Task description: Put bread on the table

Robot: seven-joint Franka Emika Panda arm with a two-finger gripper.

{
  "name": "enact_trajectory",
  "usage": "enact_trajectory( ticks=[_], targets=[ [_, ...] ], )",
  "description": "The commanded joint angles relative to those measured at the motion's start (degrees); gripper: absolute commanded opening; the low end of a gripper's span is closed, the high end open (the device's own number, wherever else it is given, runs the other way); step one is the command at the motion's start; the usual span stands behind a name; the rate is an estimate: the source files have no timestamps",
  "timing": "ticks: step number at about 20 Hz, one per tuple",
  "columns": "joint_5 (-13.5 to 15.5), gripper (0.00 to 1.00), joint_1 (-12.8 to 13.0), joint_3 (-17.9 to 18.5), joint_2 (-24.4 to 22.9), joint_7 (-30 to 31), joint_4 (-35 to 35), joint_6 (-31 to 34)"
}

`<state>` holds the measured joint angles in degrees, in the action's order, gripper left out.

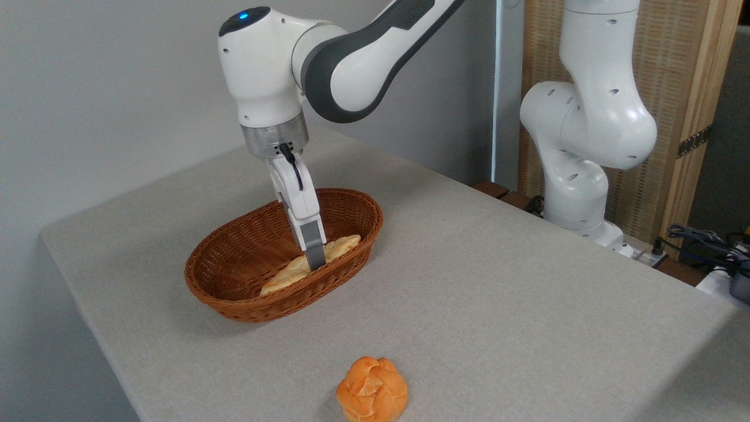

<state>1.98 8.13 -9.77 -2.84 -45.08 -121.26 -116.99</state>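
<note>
Right now you see the white Panda arm's two-finger gripper [315, 262] reaching down into the brown oval wicker basket [234, 293] at the centre left of the frame. Its grey finger [314, 256] sits against the middle of the pale yellow braided loaf of bread [287, 275], which lies lengthwise inside the basket along its near wall. You view the gripper edge-on, so you cannot tell whether its fingers are spread or pinching the loaf. The basket rests on the light grey speckled table [498, 281]. Lower in the frame, near the bottom centre, a round orange knotted bun [372, 390] sits on the tabletop, well apart from the basket.
</note>
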Motion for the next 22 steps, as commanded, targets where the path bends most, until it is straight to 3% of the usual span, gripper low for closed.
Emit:
enact_trajectory(
  ticks=[1,10,11,13,16,18,22],
  targets=[
    [-0.22,1.00,0.22,-0.07,0.03,-0.80,-1.70,-2.37],
    [-0.31,1.00,0.22,-1.22,1.00,-0.54,-3.37,-4.91],
    [-1.35,1.00,0.22,-1.22,1.00,-0.54,-3.37,-5.00],
    [-3.55,0.90,0.22,-1.22,1.09,-0.36,-3.37,-5.00],
    [-3.56,0.62,0.22,-1.22,1.17,-0.36,-3.37,-5.09],
    [-3.56,0.48,0.22,-1.22,1.18,-0.36,-3.45,-5.00],
    [-3.56,0.47,0.22,-1.30,1.26,-0.36,-3.37,-5.00]
  ],
)
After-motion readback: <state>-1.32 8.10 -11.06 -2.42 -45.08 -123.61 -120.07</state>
